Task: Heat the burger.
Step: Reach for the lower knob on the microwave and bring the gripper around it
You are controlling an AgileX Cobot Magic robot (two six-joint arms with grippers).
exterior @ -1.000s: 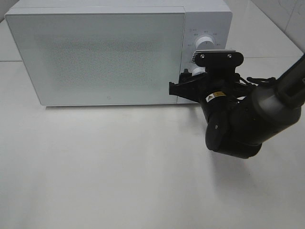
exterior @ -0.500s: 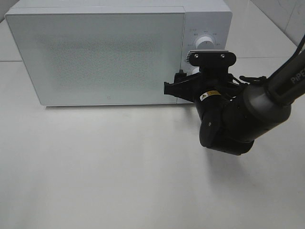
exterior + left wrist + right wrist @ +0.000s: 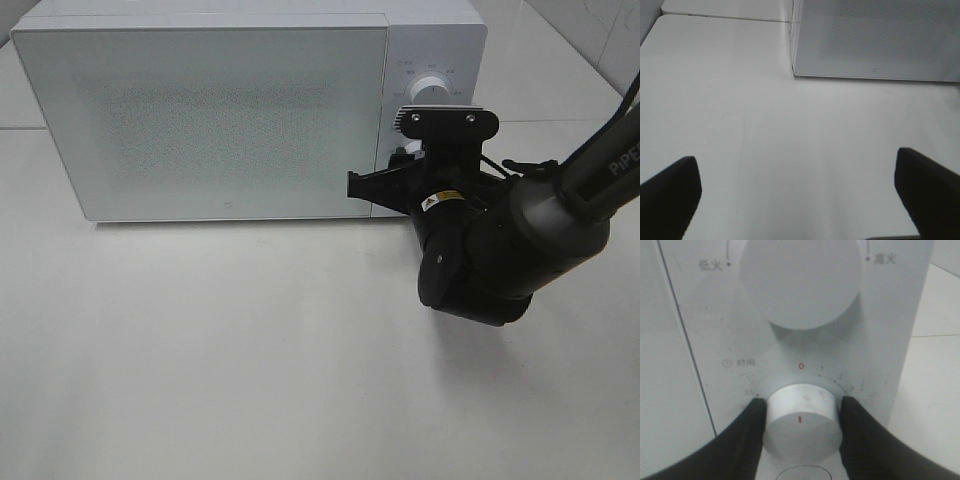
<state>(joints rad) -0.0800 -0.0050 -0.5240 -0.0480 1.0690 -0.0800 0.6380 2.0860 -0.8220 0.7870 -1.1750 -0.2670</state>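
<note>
Right claw pinches the timer knob, stiff and smooth, by its sides; left claw spread above the surface. Burger unseen, presumably behind the microwave door; soft, it would want a gentle side grip.

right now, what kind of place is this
Probably a mock kitchen on a lab bench: a white microwave stands on a bare white table, and the right claw grips its timer dial.
</note>
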